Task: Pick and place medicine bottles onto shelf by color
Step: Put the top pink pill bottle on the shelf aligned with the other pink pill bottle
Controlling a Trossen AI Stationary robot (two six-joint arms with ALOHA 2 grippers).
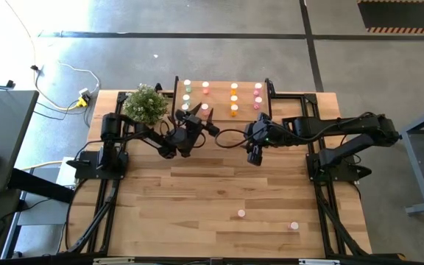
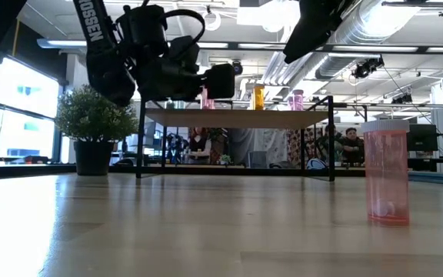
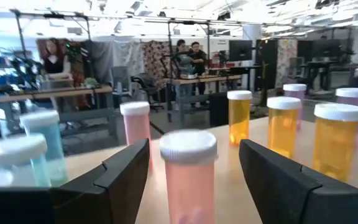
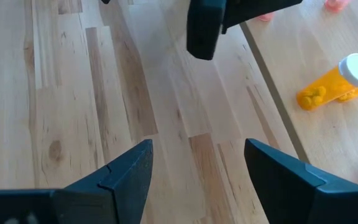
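Observation:
The shelf (image 1: pixel 219 99) stands at the table's far edge and carries bottles in rows by colour: pale green (image 1: pixel 187 96), pink (image 1: pixel 205 88), orange (image 1: pixel 234 92) and magenta (image 1: pixel 258 92). My left gripper (image 3: pixel 194 146) is open at the shelf's near edge. Its fingers stand on either side of an upright pink bottle (image 3: pixel 188 171) without touching it. That bottle stands on the shelf top. The orange bottles stand upright on the shelf. My right gripper (image 4: pixel 197 146) is open and empty over the table, just in front of the shelf (image 1: pixel 253 156).
A potted plant (image 1: pixel 145 104) stands left of the shelf, close to my left arm. Two pink bottles (image 1: pixel 241 213) (image 1: pixel 294 225) stand on the table near its front edge; one shows close in the low view (image 2: pixel 387 173). People stand in the room behind.

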